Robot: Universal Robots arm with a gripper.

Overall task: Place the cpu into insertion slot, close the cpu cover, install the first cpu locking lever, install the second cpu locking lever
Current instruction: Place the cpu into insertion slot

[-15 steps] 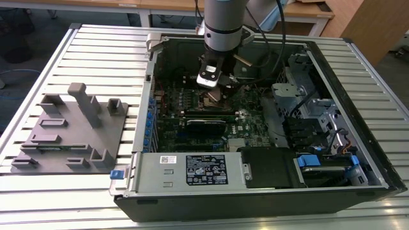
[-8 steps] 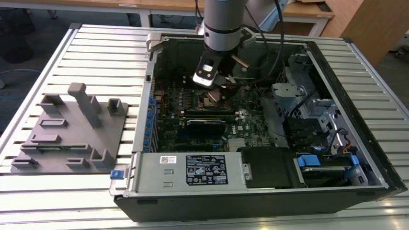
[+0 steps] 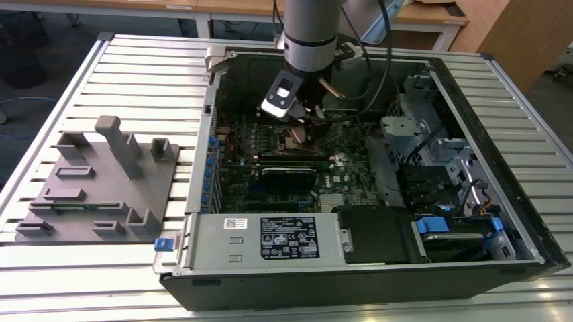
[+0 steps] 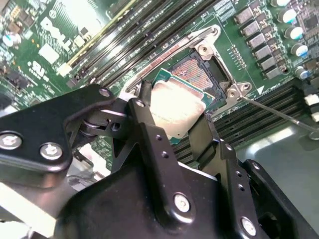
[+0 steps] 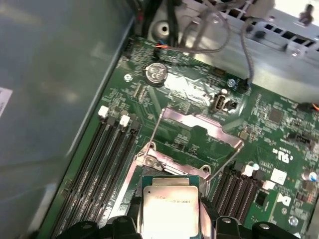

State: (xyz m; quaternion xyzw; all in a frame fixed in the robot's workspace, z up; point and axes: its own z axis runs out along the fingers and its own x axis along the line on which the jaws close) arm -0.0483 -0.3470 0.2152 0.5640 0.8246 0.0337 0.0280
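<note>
Your counter [image 3: 134,67] of metal slats carries an open black computer case [image 3: 358,292]. On the exterior view's left of the case, a grey moulded fixture [image 3: 98,194] lies on the same slats. The arm [image 3: 310,33] reaches down into the case, above the green circuit board [image 3: 268,184].

In the first wrist view you see long black memory slots [image 5: 99,164] on both sides of the socket area. The cpu cover [image 5: 199,129] is swung open and lies back beyond the socket, so its silvery frame is not over the chip.

In the second wrist view the insertion slot [image 4: 207,74] is uncovered on one side, and there its gold contacts and silvery rim are visible.

The jaws pinch the cpu [image 4: 177,107] by two opposite edges, with one black finger [image 4: 149,134] on each side. The chip hangs over the slot, a little tilted, and covers a part of it. You cannot tell from these views whether it touches the contacts. In the first wrist view its dull metal top [image 5: 170,209] faces the camera.

Two thin wire levers [image 5: 157,129] stand raised beside the socket, and one of them [image 4: 279,112] points away across the board.
</note>
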